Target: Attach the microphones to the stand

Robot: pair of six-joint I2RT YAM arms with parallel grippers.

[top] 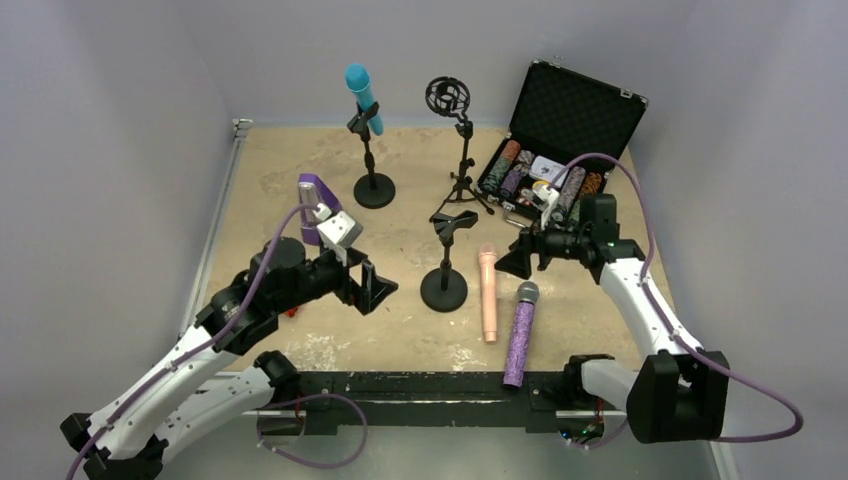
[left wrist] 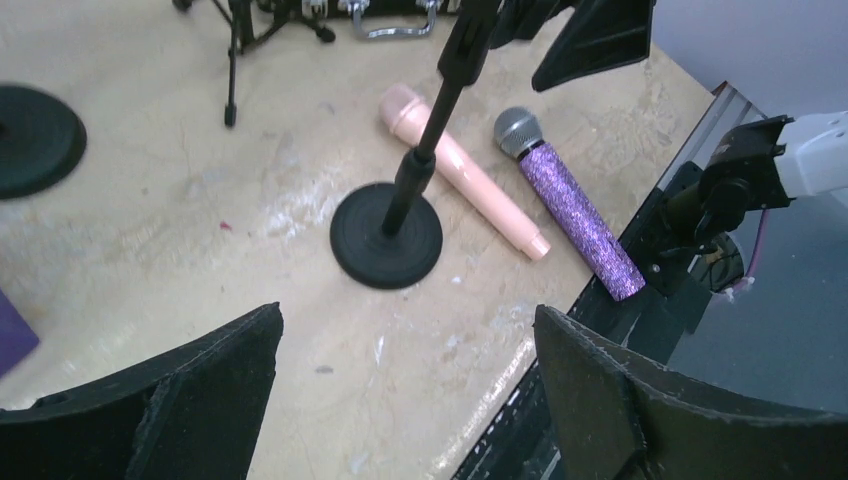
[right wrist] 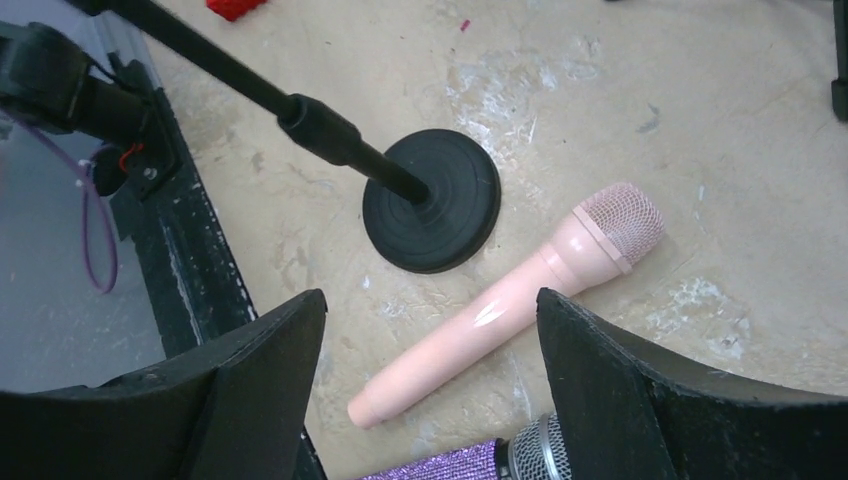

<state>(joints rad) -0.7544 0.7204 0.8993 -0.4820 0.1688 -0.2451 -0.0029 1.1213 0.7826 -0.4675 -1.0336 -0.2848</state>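
Note:
The turquoise microphone (top: pixel 358 92) sits upright in the clip of the back left stand (top: pixel 373 188). The peach-pink microphone (top: pixel 488 292) and the glittery purple microphone (top: pixel 519 337) lie side by side on the table, right of the near round-base stand (top: pixel 444 287), whose clip (top: pixel 456 224) is empty. My left gripper (top: pixel 376 286) is open and empty, left of that stand's base (left wrist: pixel 386 235). My right gripper (top: pixel 518 257) is open and empty, above the pink microphone (right wrist: pixel 520 300). The left wrist view shows both lying microphones, pink (left wrist: pixel 465 172) and purple (left wrist: pixel 577 208).
A tripod stand with a black shock mount (top: pixel 447 97) stands at the back centre. An open black case (top: pixel 570 120) with poker chips is at the back right. A purple metronome (top: pixel 312 196) stands behind my left arm. The black front rail (top: pixel 420 385) is close to the purple microphone's end.

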